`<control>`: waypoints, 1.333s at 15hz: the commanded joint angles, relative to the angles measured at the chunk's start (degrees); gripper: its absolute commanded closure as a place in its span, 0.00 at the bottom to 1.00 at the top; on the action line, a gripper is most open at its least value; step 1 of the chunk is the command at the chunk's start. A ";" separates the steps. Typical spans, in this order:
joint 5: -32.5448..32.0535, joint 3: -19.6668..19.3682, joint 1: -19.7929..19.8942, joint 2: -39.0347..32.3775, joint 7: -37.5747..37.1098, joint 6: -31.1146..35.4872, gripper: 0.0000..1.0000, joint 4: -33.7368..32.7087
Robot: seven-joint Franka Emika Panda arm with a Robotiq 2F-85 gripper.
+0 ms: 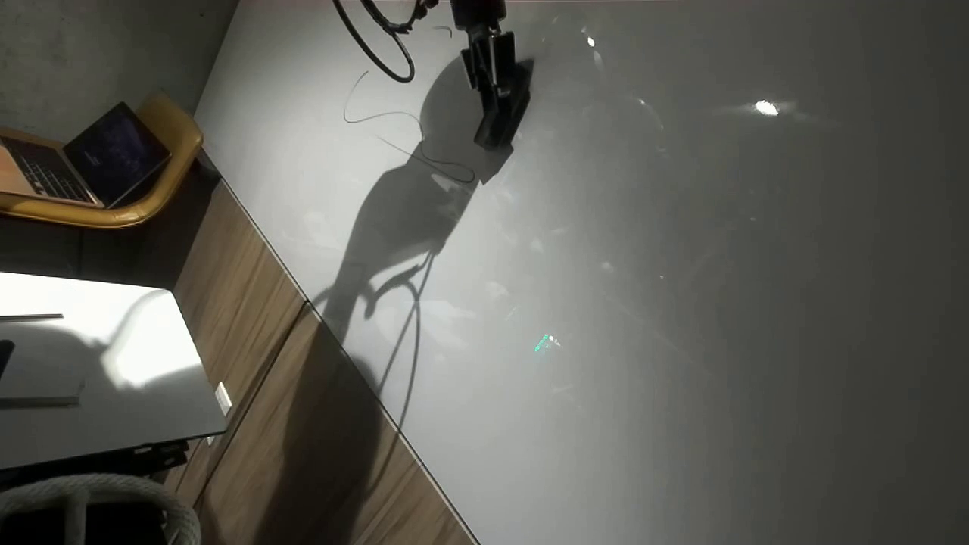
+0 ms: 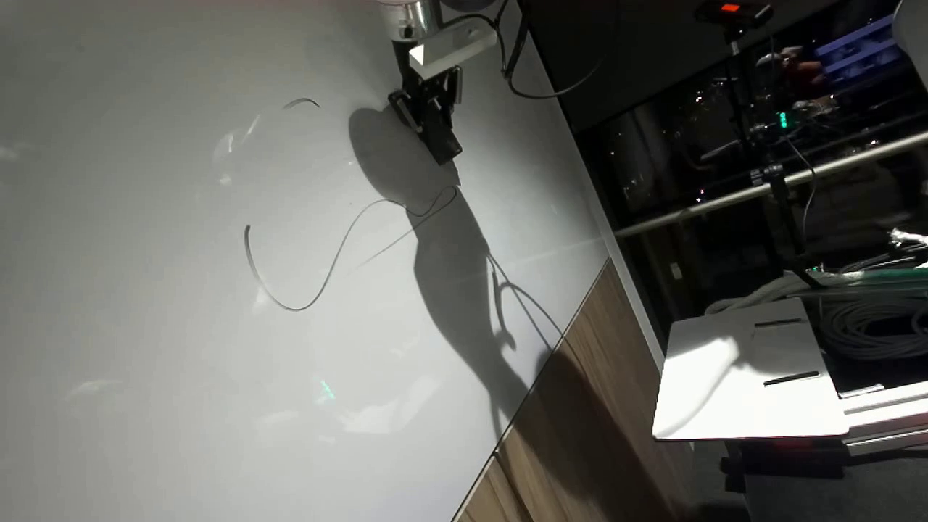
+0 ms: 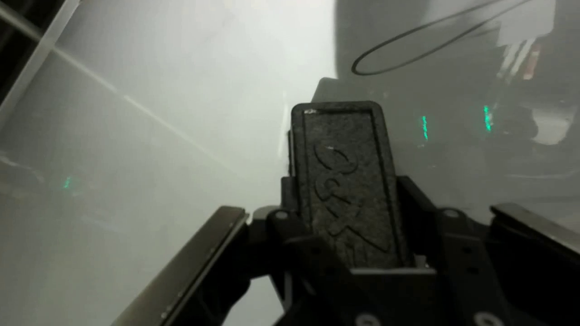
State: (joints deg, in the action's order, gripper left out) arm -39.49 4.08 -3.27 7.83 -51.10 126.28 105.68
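Gripper (image 3: 349, 199): It has something in its grip. I see its two fingers (image 3: 414, 203) squeezing in on a black block, one on each long side.
Black block (image 3: 335, 136): It is right in the middle of the gripper, between the fingers. One end pokes out past the finger tips. Its face has curly marks on it, but I can't read them for sure. In both exterior views it points down from the gripper at a slant. I can't tell if it touches the white surface.
White surface (image 1: 643, 265): It is big and shiny, and it is behind the gripper in all the views.
Curvy line (image 2: 338, 254): It is thin and dark, on the white surface. In both exterior views it is near the gripper, down and to the left. In the wrist view a loop of it shows past the gripper's tips, to the right.
Short line (image 2: 301, 102): This little dark mark is left of the gripper in both exterior views.
Shadow (image 2: 453, 275): It is big and gray. It starts just beside the gripper and runs down from it.
Cable (image 1: 399, 79): It is black and bends in a loop left of the gripper in an exterior view.
Wood panel (image 1: 242, 250): It is well below the gripper.
Laptop (image 1: 117, 155): It is far left of the gripper, on a yellow chair (image 1: 113, 219).
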 commanded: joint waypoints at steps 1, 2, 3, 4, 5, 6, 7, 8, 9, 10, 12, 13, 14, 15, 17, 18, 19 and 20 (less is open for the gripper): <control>4.54 1.48 -0.68 4.62 3.73 3.17 0.71 1.06; 5.30 1.98 -0.77 4.87 5.54 2.97 0.71 0.31; 5.65 2.50 -0.69 5.35 7.39 2.62 0.71 -0.03; 6.15 2.90 -0.57 5.68 9.04 2.37 0.71 -0.44; 6.26 3.22 -0.27 5.84 10.39 2.37 0.71 -0.41; 6.26 3.43 0.06 5.81 11.57 2.42 0.71 -0.37; 6.39 3.24 0.40 5.48 12.71 2.84 0.71 0.01; 6.48 2.97 0.74 4.92 13.79 3.06 0.71 0.09; 6.60 2.79 1.01 4.12 15.37 2.90 0.71 -0.29; 6.25 2.77 1.37 3.31 16.64 2.66 0.71 -0.85; 5.55 2.33 2.19 0.74 19.52 2.15 0.71 -3.12; 5.36 2.08 2.59 -0.56 20.82 2.07 0.71 -4.28; 5.40 1.76 2.92 -2.06 22.33 1.75 0.71 -6.10; 5.44 1.49 3.09 -3.40 23.50 1.55 0.71 -7.76; 5.27 1.62 2.88 -5.29 25.72 -0.52 0.71 -11.12; 5.24 1.71 2.71 -6.15 26.54 -1.45 0.71 -12.60; 5.00 2.00 2.34 -6.94 27.00 -2.38 0.71 -13.85; 4.60 2.29 2.01 -7.78 27.18 -3.32 0.71 -15.00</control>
State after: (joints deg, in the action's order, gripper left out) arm -34.58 6.44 -1.03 6.14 -26.37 122.96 99.27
